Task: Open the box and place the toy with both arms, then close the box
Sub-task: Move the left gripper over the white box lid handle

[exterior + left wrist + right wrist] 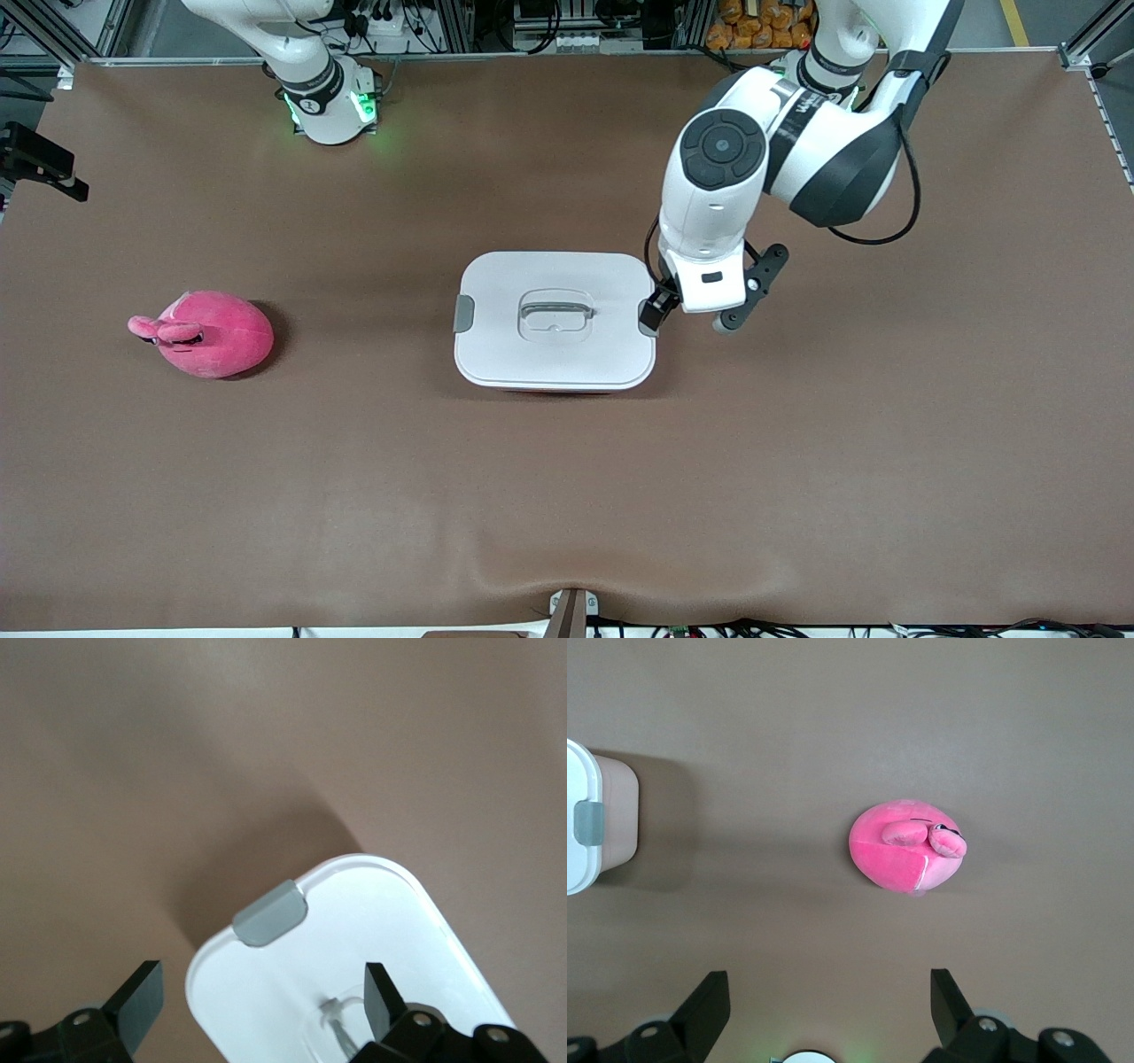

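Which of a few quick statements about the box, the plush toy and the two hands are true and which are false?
1. The white lid is on the box. True.
2. The pink plush toy lies inside the box. False: it lies on the table, toward the right arm's end.
3. The left hand is well above the grey side clip on the left arm's end of the box, fingers open. True.
4. The right hand holds the plush toy. False: it is open, up over the table, with the toy lying below.
5. The grey lid handle is gripped by a hand. False: nothing touches it.
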`<state>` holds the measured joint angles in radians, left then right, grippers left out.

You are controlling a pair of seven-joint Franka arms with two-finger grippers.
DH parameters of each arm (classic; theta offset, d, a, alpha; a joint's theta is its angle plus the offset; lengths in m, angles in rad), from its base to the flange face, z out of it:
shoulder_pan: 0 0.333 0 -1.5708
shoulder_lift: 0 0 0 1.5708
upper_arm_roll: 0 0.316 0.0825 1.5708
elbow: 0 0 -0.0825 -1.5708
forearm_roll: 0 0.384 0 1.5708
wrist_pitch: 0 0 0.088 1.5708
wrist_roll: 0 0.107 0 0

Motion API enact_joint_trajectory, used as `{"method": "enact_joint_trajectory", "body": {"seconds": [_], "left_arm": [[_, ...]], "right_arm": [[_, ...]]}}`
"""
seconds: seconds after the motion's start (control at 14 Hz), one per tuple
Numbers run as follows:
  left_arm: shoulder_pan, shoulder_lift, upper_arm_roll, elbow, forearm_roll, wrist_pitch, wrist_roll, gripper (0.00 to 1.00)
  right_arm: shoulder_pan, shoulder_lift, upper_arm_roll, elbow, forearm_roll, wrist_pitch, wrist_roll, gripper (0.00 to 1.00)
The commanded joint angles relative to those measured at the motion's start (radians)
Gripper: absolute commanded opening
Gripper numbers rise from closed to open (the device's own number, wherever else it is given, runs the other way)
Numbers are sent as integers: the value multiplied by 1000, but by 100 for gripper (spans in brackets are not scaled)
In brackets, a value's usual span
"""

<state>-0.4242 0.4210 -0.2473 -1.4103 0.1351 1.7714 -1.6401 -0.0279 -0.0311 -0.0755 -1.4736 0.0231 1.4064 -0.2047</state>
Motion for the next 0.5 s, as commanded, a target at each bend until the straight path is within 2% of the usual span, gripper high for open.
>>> {"method": "enact_joint_trajectory", "body": {"seconds": [0.0, 0.43], "left_arm": [[-34, 39, 6, 36, 21, 36, -137, 100], [-62, 79, -3, 44, 14, 140, -446, 100]], "right_arm": [[-1, 3, 2, 15, -2, -12, 21, 100], [-1, 5, 0, 15, -2, -12, 21, 100]]}}
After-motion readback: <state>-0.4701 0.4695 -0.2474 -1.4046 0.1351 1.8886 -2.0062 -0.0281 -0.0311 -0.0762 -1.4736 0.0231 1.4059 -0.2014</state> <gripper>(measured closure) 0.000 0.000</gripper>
